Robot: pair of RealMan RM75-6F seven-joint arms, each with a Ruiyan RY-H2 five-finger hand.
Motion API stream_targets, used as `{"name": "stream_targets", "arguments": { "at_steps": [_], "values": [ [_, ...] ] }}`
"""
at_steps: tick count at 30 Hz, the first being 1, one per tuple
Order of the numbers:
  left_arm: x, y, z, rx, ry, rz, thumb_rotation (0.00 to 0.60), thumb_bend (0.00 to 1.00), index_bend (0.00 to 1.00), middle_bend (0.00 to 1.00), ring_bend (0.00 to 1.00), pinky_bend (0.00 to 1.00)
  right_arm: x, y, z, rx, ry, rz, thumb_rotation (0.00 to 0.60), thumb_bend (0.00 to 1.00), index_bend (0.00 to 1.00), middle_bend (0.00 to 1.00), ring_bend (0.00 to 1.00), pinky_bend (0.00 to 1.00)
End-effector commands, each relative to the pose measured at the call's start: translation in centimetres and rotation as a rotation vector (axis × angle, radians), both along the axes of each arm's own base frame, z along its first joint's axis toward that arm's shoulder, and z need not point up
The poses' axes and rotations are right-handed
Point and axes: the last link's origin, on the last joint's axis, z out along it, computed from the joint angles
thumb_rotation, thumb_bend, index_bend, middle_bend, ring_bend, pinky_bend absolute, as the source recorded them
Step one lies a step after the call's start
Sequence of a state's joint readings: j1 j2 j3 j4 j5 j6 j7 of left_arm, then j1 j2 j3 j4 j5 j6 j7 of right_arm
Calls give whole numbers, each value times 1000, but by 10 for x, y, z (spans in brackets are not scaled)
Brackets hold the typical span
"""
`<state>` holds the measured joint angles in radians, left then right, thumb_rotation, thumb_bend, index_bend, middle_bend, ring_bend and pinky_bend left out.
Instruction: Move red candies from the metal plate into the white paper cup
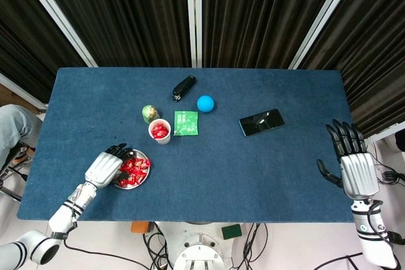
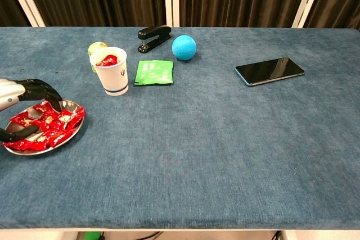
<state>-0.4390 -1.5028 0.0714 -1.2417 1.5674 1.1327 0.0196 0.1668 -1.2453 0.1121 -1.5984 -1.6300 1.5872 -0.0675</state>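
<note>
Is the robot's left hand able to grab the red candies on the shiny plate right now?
Probably yes. The left hand hangs over the metal plate, fingers curled above the red candies, and nothing lies between them.
</note>
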Motion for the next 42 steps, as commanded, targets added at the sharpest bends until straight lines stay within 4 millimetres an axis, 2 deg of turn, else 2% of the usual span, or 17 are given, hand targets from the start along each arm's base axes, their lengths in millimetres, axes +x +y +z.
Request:
{"name": "stream_targets", "arguments": {
  "at_steps": [1,22,28,36,42],
  "values": [
    [0,0,-1,-1,3,-1,600,351,310,179,82,200,0,0,0,0,0,0,600,322,0,0,0,0],
    [4,3,-2,12,-15,-12,600,350,471,184,82,200,-3,-1,-1,2,-2,-6,600,322,0,0,0,0],
    [6,3,2,24,-29,-19,600,350,484,186,82,200,-3,-1,-1,3,-2,-4,600,322,0,0,0,0],
    [22,3,28,78,-111,-51,600,350,485,185,83,200,-3,-1,0,1,-4,-3,600,323,0,0,0,0],
    [49,22,50,115,-180,-104,600,350,486,192,82,200,-2,-1,-1,5,-11,2,600,322,0,0,0,0]
  ]
}}
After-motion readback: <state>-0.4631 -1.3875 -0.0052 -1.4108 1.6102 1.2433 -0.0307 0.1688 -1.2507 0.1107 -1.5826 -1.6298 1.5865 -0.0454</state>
